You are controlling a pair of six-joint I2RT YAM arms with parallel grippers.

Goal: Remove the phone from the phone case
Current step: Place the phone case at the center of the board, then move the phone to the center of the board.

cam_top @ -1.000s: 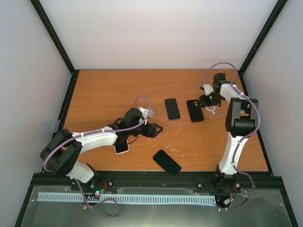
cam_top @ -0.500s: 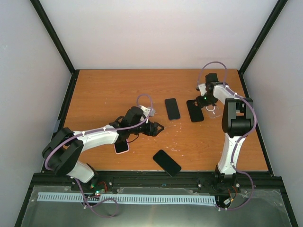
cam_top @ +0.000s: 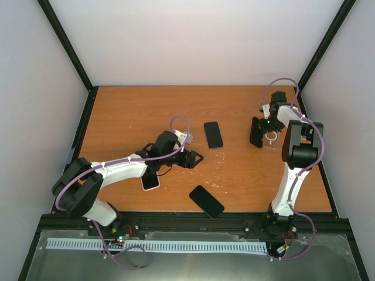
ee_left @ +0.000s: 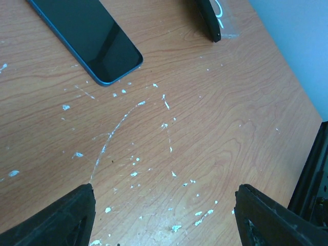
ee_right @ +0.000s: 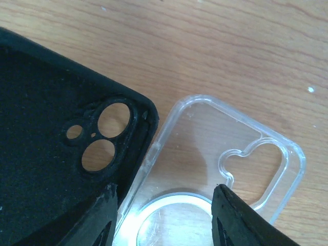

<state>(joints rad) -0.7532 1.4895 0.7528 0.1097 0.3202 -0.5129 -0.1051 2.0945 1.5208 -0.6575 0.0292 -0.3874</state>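
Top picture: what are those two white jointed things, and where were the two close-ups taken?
They are two robot arms bolted to a wooden table, filmed from above. Each ends in a two-finger gripper carrying its own camera; the close-ups come from those. The left gripper is open and empty, over bare wood near a blue phone. The right gripper hangs open over a black case and a clear case. A black phone and a pink-edged phone lie nearer the arms' bases.
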